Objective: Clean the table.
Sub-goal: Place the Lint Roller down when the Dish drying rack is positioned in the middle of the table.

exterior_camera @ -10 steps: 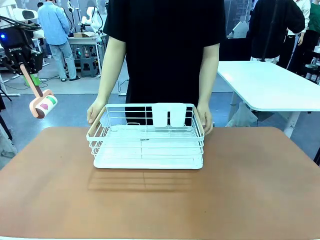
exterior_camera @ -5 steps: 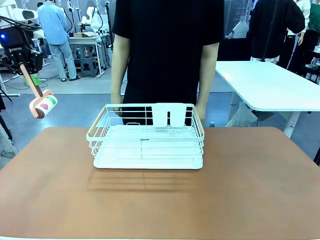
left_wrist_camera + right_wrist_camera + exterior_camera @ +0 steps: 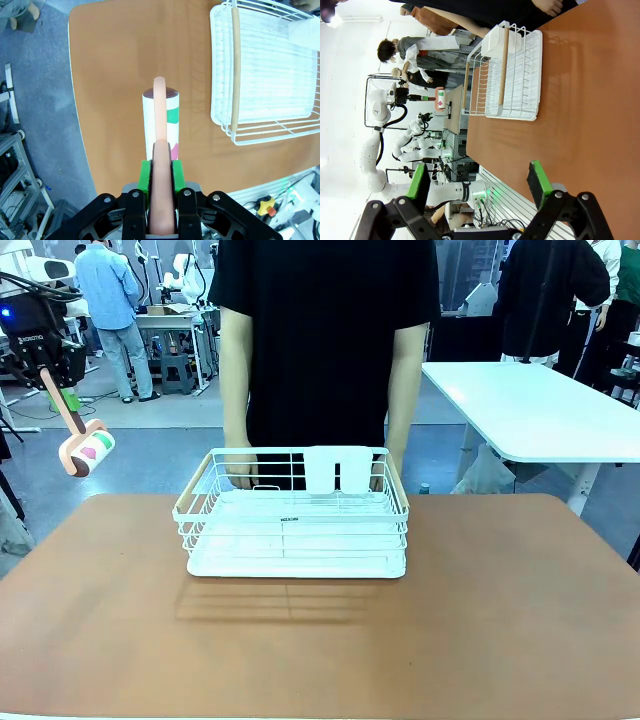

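My left pincer [image 3: 161, 172] is clenched on the lint roller [image 3: 85, 450] handle, held up off the left edge of the brown surface [image 3: 480, 620]. My right pincer [image 3: 479, 186] is released above it. A white wire rack [image 3: 295, 515] sits at the far middle.

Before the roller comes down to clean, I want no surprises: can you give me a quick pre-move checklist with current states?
1. Left gripper clamped on the lint roller handle: ok.
2. Roller over the table rather than off its edge: not ok in the front view; it hangs beside the left edge.
3. Person's hands off the white wire rack: cannot tell; they hang right behind it.
4. Rack off the tabletop: not ok.
5. Right gripper open, empty and above the table: ok.
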Robot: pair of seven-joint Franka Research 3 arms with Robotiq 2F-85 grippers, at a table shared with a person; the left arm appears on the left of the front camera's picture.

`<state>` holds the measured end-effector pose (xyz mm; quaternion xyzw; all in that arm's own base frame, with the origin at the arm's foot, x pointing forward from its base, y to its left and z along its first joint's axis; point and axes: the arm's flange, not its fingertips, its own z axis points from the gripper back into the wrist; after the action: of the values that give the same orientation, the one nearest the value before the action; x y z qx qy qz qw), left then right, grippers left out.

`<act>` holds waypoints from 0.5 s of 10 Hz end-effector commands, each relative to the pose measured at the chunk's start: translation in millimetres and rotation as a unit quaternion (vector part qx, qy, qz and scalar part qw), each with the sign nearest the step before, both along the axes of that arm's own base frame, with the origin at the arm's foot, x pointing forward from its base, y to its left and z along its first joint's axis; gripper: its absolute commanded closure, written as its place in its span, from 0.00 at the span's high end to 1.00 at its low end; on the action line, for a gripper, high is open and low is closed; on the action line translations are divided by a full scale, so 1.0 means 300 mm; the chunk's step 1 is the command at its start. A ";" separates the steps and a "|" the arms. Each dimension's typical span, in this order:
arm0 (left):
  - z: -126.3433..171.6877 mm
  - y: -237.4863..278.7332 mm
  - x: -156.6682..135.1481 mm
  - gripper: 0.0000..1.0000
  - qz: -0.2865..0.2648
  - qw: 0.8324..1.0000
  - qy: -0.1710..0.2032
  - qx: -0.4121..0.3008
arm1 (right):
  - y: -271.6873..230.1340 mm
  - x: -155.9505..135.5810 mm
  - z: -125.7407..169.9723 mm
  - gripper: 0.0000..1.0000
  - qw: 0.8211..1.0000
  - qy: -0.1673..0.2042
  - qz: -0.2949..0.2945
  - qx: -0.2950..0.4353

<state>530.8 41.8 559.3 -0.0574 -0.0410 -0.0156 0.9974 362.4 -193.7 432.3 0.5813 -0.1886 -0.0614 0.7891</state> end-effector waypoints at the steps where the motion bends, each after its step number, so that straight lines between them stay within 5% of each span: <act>1: 0.014 0.008 -0.003 0.21 0.000 1.000 0.001 0.006 | 0.001 -0.001 0.013 1.00 1.000 -0.007 0.001 0.007; 2: 0.000 0.000 0.000 0.21 0.000 1.000 0.000 0.000 | 0.001 -0.001 0.013 1.00 1.000 -0.007 0.001 0.007; 3: 0.001 -0.027 0.065 0.21 0.160 0.987 -0.028 -0.017 | 0.001 -0.001 0.013 1.00 1.000 -0.007 0.001 0.007; 4: -0.026 -0.019 0.111 0.21 0.330 0.943 -0.027 -0.020 | 0.001 -0.001 0.013 1.00 1.000 -0.007 0.001 0.007; 5: -0.062 -0.010 0.122 0.21 0.397 0.916 -0.050 -0.028 | 0.001 -0.001 0.013 1.00 1.000 -0.007 0.001 0.007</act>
<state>557.6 45.0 547.2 -0.0719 -0.0689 0.1998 0.9748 362.5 -193.6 432.2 0.5814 -0.1885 -0.0614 0.7891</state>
